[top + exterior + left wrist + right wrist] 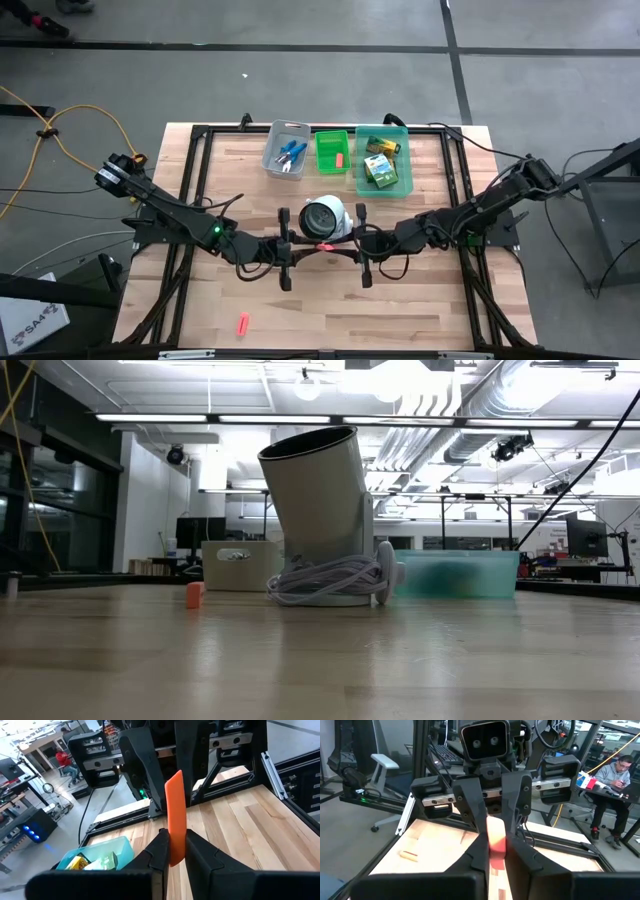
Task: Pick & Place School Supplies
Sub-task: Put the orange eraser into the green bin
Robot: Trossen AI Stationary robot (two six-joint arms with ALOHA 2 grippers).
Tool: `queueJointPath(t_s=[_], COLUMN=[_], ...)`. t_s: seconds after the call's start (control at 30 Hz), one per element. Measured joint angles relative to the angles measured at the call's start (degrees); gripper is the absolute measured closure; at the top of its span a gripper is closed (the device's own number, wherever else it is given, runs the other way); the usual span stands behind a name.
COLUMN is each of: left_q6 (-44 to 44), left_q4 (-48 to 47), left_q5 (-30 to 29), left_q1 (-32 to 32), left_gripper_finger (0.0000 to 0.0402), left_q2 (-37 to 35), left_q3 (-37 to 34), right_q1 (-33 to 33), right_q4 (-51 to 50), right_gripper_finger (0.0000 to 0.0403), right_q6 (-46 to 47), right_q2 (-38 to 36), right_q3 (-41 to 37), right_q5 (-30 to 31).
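Here, my left gripper [172,851] and right gripper [496,851], meeting at table centre, both pinch one short red-orange eraser, its long axis running nine-to-three between them.

Table [420,300] pale wood, smooth; bins [381,172] plastic; red-pink eraser [175,815] matt.

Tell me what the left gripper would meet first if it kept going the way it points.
Likely the right gripper, facing it close ahead. Both grippers clamp the same red-pink eraser, so the left gripper has almost no free way.
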Motion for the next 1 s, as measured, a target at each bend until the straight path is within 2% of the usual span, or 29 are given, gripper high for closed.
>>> queueJointPath(t_s=[0.63,0.9,1.0], left_q6=[1.66,4.95,5.02], left_q4=[0.68,3.21,2.99], left_q5=[-0.23,-0.57,-4.8], left_q1=[0.02,-1.5,-2.75], left_gripper_finger=[0.0276,0.027,0.027], left_q2=[0.0,-0.65,-1.5], left_q3=[0.01,0.0,0.0], right_q1=[0.02,0.02,-0.63], right_q4=[-0.08,-3.7,-3.8], right_gripper_finger=[0.0374,0.0374,0.0374], right_q6=[0.16,2.78,2.66], right_q2=[0.0,0.0,0.0], right_q3=[0.0,0.04,0.04], right_q5=[-0.35,2.73,5.09])
